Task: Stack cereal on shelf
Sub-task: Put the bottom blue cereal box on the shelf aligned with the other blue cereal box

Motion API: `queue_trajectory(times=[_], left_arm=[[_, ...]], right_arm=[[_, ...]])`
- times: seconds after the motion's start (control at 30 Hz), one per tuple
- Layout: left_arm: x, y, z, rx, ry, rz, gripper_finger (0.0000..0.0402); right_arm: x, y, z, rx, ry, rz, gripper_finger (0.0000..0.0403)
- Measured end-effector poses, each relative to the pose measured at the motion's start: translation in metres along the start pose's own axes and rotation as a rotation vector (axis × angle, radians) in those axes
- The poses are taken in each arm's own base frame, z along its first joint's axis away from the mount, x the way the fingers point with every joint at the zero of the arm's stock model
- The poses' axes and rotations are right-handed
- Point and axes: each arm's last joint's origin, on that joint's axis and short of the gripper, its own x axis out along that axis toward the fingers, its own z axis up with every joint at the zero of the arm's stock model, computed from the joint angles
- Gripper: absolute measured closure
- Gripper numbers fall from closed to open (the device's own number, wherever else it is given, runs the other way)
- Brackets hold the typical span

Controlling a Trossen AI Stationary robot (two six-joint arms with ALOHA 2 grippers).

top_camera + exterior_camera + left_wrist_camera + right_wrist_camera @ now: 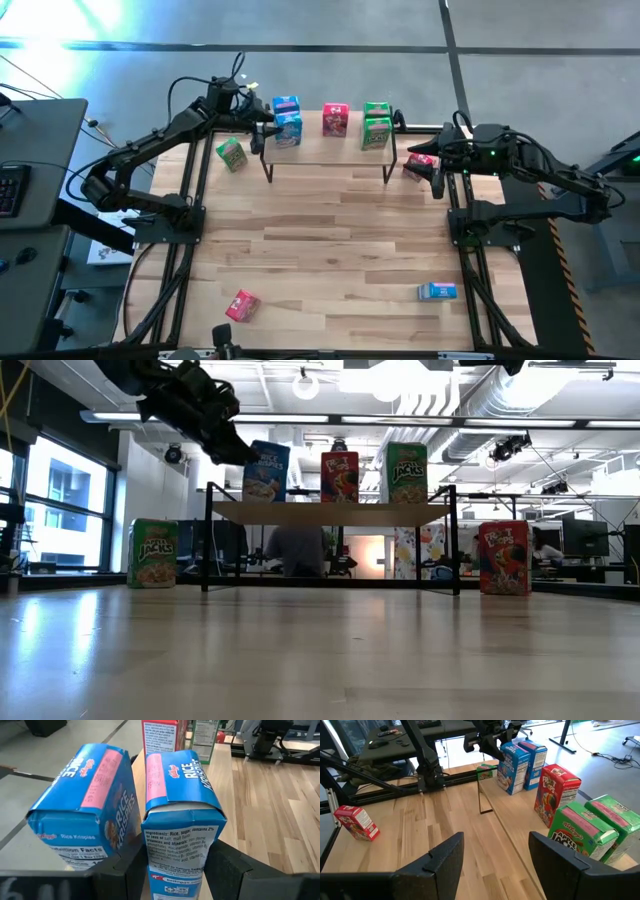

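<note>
The shelf (330,152) stands at the table's far edge. On it stand two blue cereal boxes (287,106), one pink-red box (335,121) and two green boxes (376,124), all upright on their bases. My left gripper (264,131) is at the shelf's left end, opening around the nearer blue box (180,820). Beside it stands the other blue box (85,805). My right gripper (495,870) waits open off the shelf's right end with nothing between its fingers. My left gripper has the nearer blue box between its two fingers, one finger (125,870) on each broad face, high on the box's left narrow end (175,865). The fingers come from the table's left, slanting slightly down. The box stands upright on the shelf board.
A green box (231,153) stands on the table left of the shelf, and a pink-red one (420,164) to its right, near my right gripper. A pink-red box (242,305) and a blue box (437,291) lie near the table's front edge.
</note>
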Motion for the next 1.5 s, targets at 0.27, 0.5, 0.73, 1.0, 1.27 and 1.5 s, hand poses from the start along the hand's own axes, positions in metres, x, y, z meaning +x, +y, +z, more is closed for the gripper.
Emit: queue_trajectory(times=[0.27, 0.5, 0.73, 1.0, 1.27, 1.5], left_arm=[[0.000, 0.000, -0.002, -0.012, 0.019, 0.001, 0.0223], [0.000, 0.000, -0.002, -0.019, 0.019, 0.005, 0.0217], [-0.001, 0.000, -0.003, -0.034, 0.042, 0.031, 0.0177], [-0.013, -0.004, 0.003, -0.016, 0.020, 0.071, 0.0163], [-0.018, -0.007, 0.004, -0.006, 0.031, 0.108, 0.0163], [-0.018, -0.006, 0.003, 0.001, 0.047, 0.130, 0.0163]], right_arm=[[0.000, 0.000, 0.000, 0.000, 0.000, 0.000, 0.0187], [0.000, 0.000, 0.000, 0.000, 0.000, 0.000, 0.0187], [0.000, 0.000, 0.000, 0.000, 0.000, 0.000, 0.0187], [0.000, 0.000, 0.000, 0.000, 0.000, 0.000, 0.0187], [0.000, 0.000, 0.000, 0.000, 0.000, 0.000, 0.0187], [0.000, 0.000, 0.000, 0.000, 0.000, 0.000, 0.0187]])
